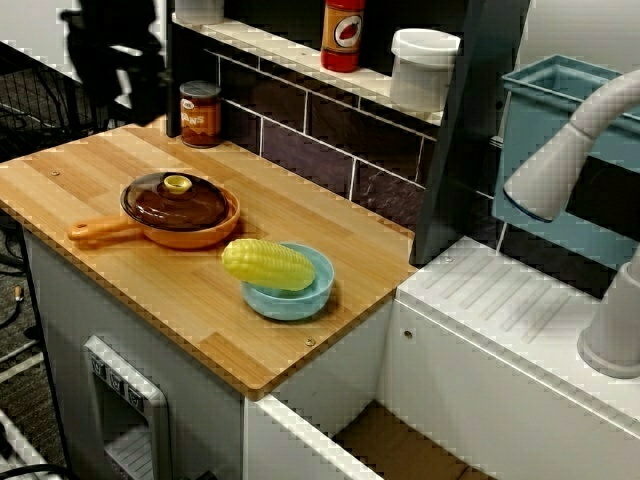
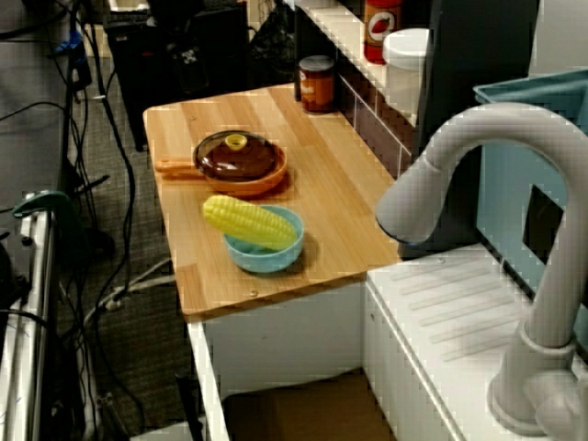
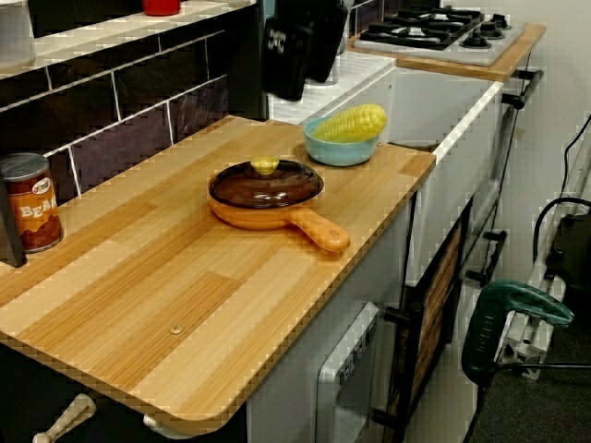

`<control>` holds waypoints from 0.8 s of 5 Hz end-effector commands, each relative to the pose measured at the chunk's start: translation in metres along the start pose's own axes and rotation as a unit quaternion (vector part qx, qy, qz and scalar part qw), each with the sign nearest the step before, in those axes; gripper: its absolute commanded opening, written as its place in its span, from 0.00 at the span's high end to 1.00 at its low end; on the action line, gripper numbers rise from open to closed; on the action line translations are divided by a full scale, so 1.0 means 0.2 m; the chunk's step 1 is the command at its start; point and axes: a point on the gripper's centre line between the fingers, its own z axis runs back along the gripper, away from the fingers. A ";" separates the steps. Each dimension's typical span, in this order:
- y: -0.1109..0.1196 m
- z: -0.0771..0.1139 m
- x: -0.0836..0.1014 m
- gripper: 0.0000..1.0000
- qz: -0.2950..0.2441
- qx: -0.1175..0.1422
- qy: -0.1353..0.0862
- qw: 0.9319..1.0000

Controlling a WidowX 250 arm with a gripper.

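Observation:
No gripper or arm shows in any of the three views. A yellow corn cob [image 1: 268, 264] lies across a light blue bowl [image 1: 300, 298] near the right end of the wooden counter [image 1: 120, 160]. Left of the bowl sits an orange pan [image 1: 190, 232] covered by a dark brown lid [image 1: 175, 203] with a yellow knob, its handle [image 1: 100, 230] pointing left. The side view shows the corn [image 2: 250, 222], bowl [image 2: 271, 255] and lid [image 2: 241, 158] in the same order. In the low view along the counter, the pan handle [image 3: 319, 231] points at the front edge and the corn [image 3: 351, 122] lies behind.
A can of beans [image 1: 200, 113] stands at the back wall. On the shelf above are a red bottle [image 1: 342, 35] and a white tub [image 1: 422, 68]. A dark post [image 1: 470, 150] marks the counter's right end, with a grey faucet [image 1: 580, 150], blue basket [image 1: 530, 110] and stove [image 3: 434, 32] beyond.

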 end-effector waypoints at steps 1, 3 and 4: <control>0.08 -0.05 0.05 0.00 0.002 0.054 -0.029 0.998; 0.00 -0.07 0.05 0.00 -0.013 0.052 -0.027 0.998; -0.05 -0.06 0.06 0.00 -0.018 0.040 -0.022 0.999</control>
